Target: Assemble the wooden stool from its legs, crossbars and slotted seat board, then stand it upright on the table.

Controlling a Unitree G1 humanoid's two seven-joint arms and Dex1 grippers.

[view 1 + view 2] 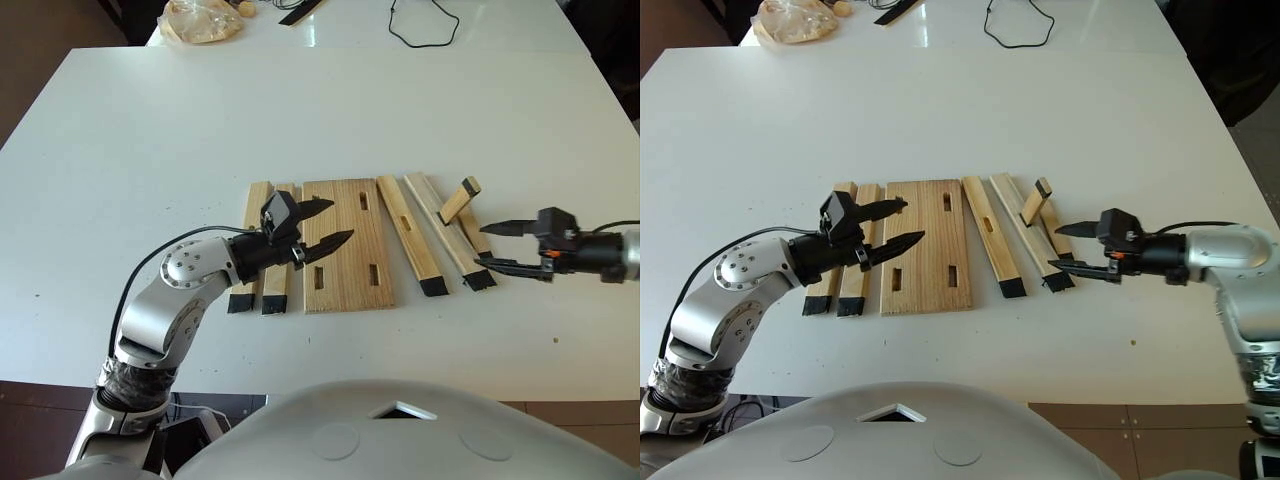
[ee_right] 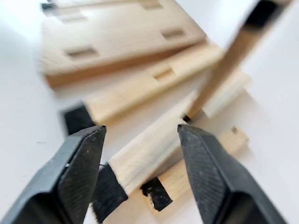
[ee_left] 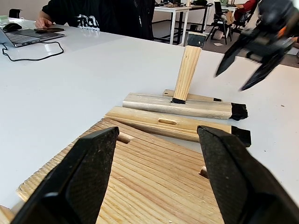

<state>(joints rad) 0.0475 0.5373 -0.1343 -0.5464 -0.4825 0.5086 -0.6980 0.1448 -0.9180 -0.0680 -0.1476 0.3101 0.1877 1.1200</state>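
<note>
Seat board (image 1: 345, 288) tan with streaked grain; legs (image 1: 412, 235) paler wood — black-capped ends; table (image 1: 150, 150) plain white.

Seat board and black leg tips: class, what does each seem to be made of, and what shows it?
Seat board: pale wood, seemingly unvarnished; straight grain lines, matte surface. Leg tips: black, matte coating or cap, perhaps paint or rubber; cannot tell which.
</note>
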